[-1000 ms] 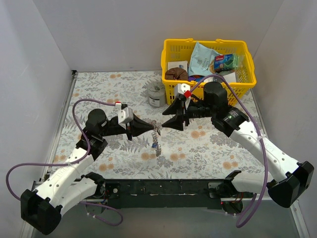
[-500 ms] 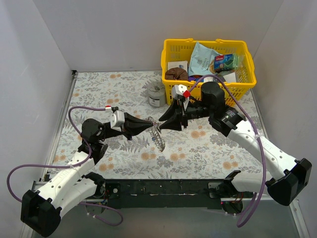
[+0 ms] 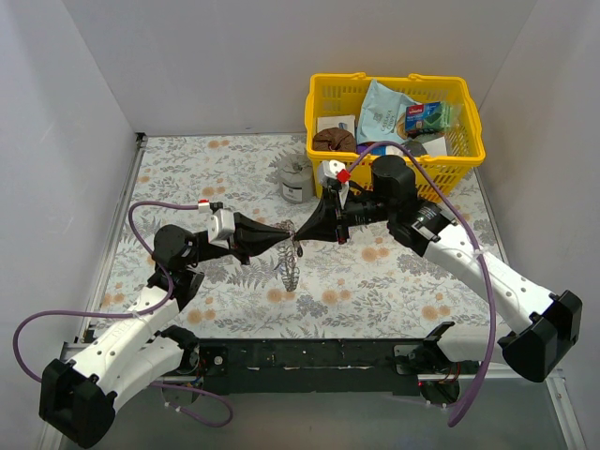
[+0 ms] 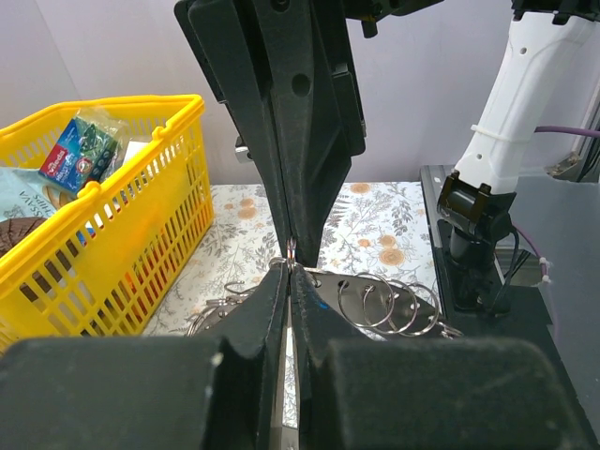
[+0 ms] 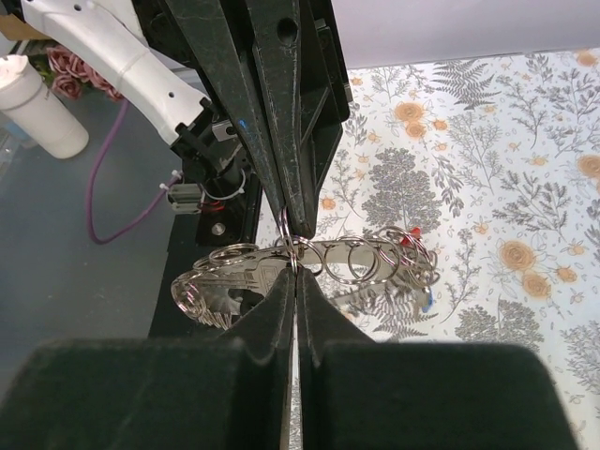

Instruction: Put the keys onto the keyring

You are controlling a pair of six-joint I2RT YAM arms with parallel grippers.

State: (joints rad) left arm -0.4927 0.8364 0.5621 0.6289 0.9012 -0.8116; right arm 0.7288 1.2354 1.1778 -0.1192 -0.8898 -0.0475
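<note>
The keyring (image 3: 291, 264) is a thin silvery loop strung with small keys, hanging in the air over the middle of the floral table (image 3: 187, 159). My left gripper (image 3: 293, 232) is shut on it from the left, and my right gripper (image 3: 303, 231) is shut on it from the right, tip to tip. In the left wrist view the left gripper (image 4: 291, 269) pinches a ring, with several rings (image 4: 389, 302) fanned out to the right. In the right wrist view the right gripper (image 5: 296, 275) pinches a ring above the flat keys (image 5: 225, 281), with more rings (image 5: 375, 258) alongside.
A yellow basket (image 3: 389, 79) full of packets stands at the back right, close behind the right arm. A grey tin cup (image 3: 296, 178) stands just left of it. White walls close the table on the left, back and right.
My right gripper has moved left and shut on the keyring, meeting the left gripper's tip. The left gripper stayed shut on it and shifted slightly; the hanging keys swung.
</note>
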